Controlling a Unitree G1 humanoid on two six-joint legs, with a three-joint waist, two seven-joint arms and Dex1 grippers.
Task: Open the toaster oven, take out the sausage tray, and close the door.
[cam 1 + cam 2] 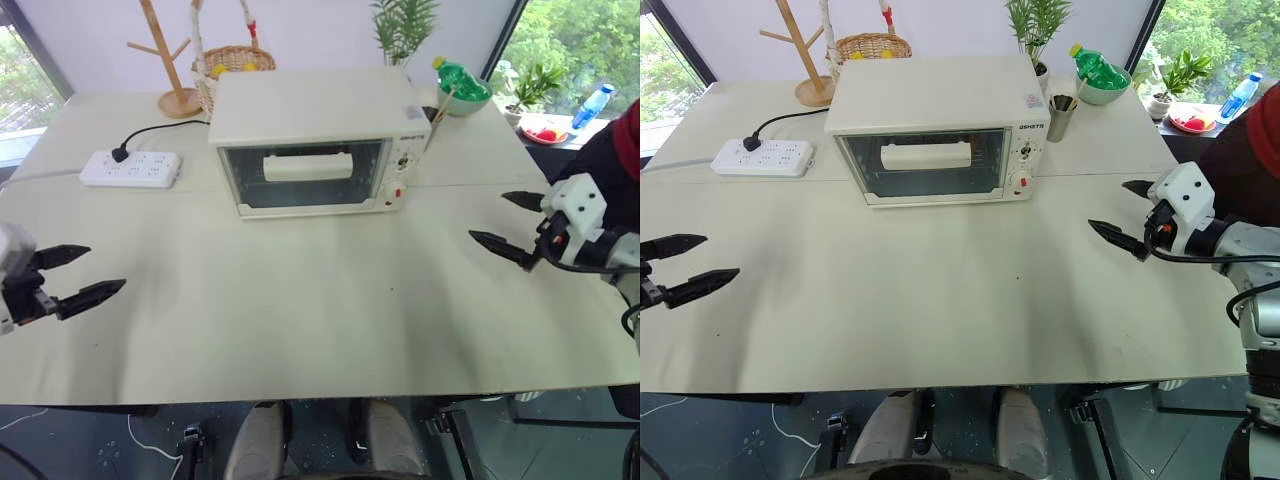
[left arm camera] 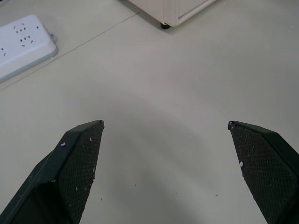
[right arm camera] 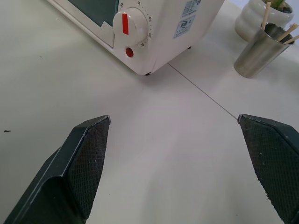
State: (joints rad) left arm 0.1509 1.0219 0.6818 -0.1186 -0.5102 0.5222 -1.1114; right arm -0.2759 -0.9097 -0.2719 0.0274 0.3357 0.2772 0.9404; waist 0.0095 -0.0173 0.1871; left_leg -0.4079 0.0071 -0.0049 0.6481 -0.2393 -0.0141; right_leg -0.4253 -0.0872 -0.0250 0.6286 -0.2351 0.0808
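The cream-white toaster oven (image 1: 318,120) stands at the back middle of the table, its knob and red light (image 3: 129,52) on the right side of the front. Its glass door (image 1: 303,175) is closed, with the white bar handle (image 1: 307,165) across it. The sausage tray is hidden; I cannot make it out behind the glass. My left gripper (image 1: 82,270) hovers open over the table at the left, well short of the oven, fingers (image 2: 77,163) wide apart and empty. My right gripper (image 1: 508,222) is open at the right, also empty, pointing toward the oven's right front corner.
A white power strip (image 1: 130,167) with a black plug lies left of the oven. A wooden rack (image 1: 170,60) and a wicker basket (image 1: 230,65) stand behind it. A metal cup with sticks (image 3: 259,46), a green bowl (image 1: 462,88) and a plant sit at the back right.
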